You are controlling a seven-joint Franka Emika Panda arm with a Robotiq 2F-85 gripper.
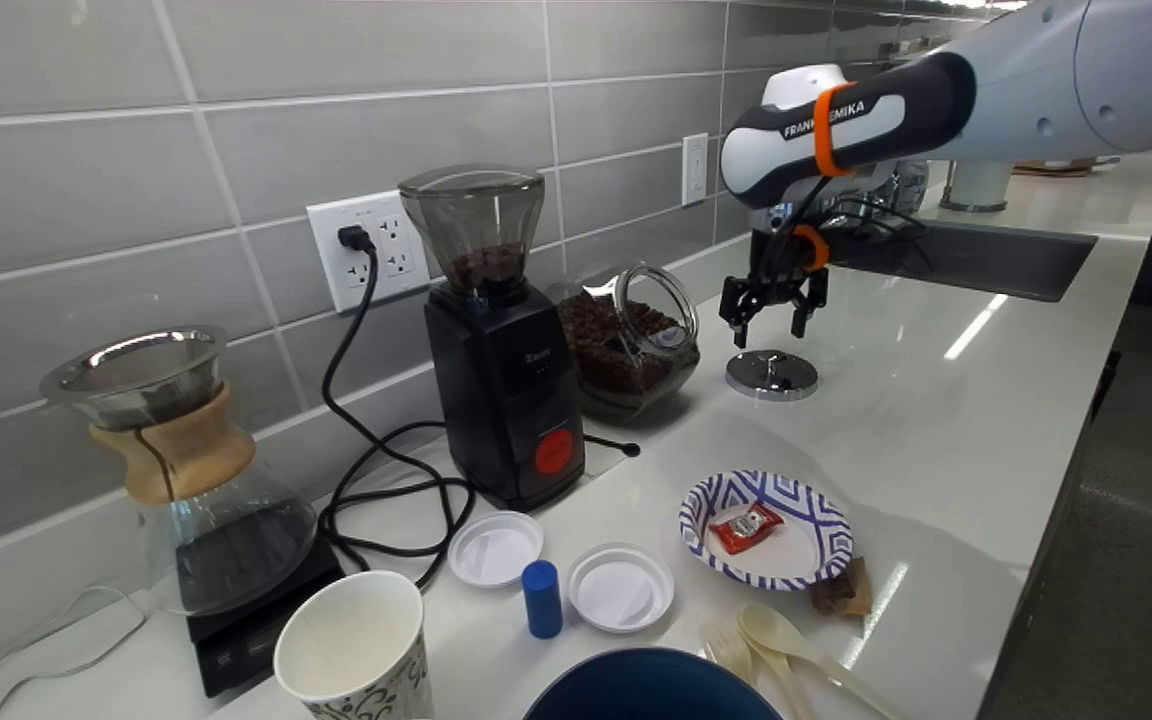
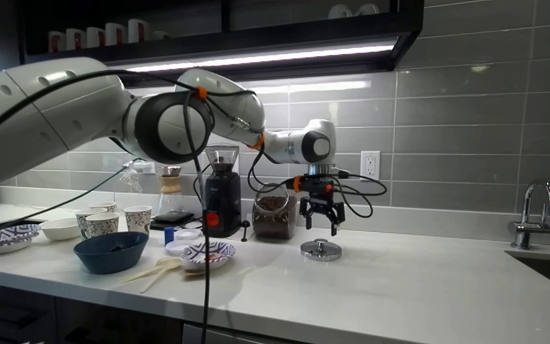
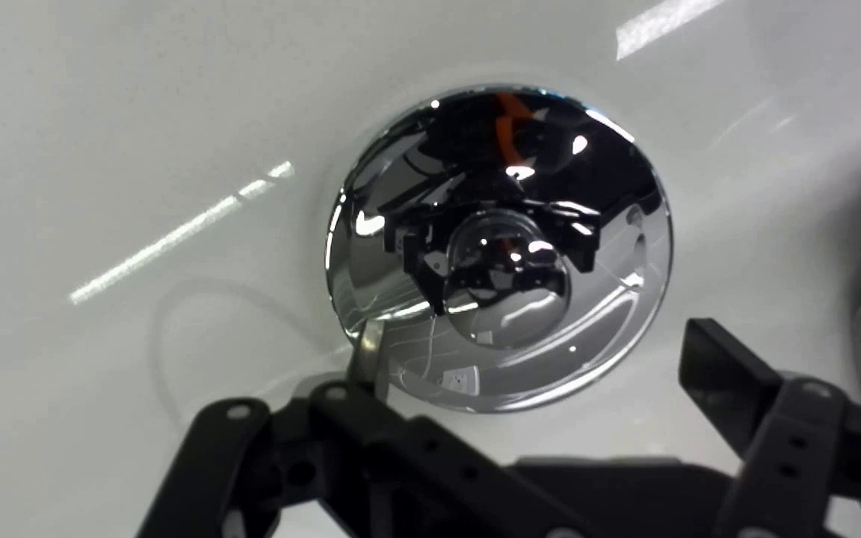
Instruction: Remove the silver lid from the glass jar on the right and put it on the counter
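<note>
The silver lid (image 1: 774, 376) lies flat on the white counter (image 1: 921, 430), knob up, and shows in an exterior view (image 2: 321, 251) and the wrist view (image 3: 520, 373). The glass jar (image 1: 616, 385) with dark brown beans stands beside the grinder, its mouth uncovered; it also shows in an exterior view (image 2: 274, 224). My gripper (image 1: 770, 330) points down above the lid, open and empty, in an exterior view (image 2: 322, 227). In the wrist view the gripper (image 3: 539, 355) has its fingers wide apart, with the lid beyond them. The fingertips appear apart from the lid.
The black grinder (image 1: 506, 390) stands beside the jar. A patterned paper plate (image 1: 826, 535) with a red packet lies near the lid. A sink (image 1: 976, 262), white discs (image 1: 621, 588), a blue bowl (image 2: 110, 258), paper cups (image 2: 137, 220) and a carafe (image 1: 176, 450) are also there.
</note>
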